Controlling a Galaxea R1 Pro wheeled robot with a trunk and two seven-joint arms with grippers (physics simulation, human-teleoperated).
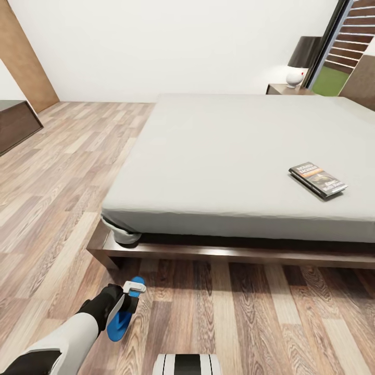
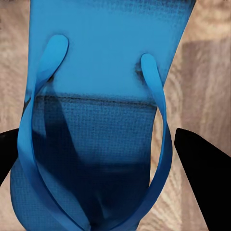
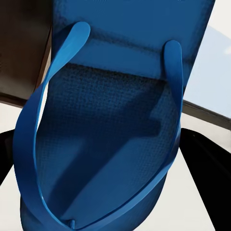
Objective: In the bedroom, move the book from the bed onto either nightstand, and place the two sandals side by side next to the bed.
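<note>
On the bed (image 1: 219, 151), the book (image 1: 318, 179).

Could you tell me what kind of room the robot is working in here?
Most likely a bedroom: a large low platform bed with a grey mattress, a nightstand bearing a lamp in the far corner, and a wood-plank floor.

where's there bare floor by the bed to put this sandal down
The wood floor along the bed frame's near edge is bare, from the sandal in the left gripper rightward. On the mattress only the book sits, toward the right. No crowded spot shows.
</note>
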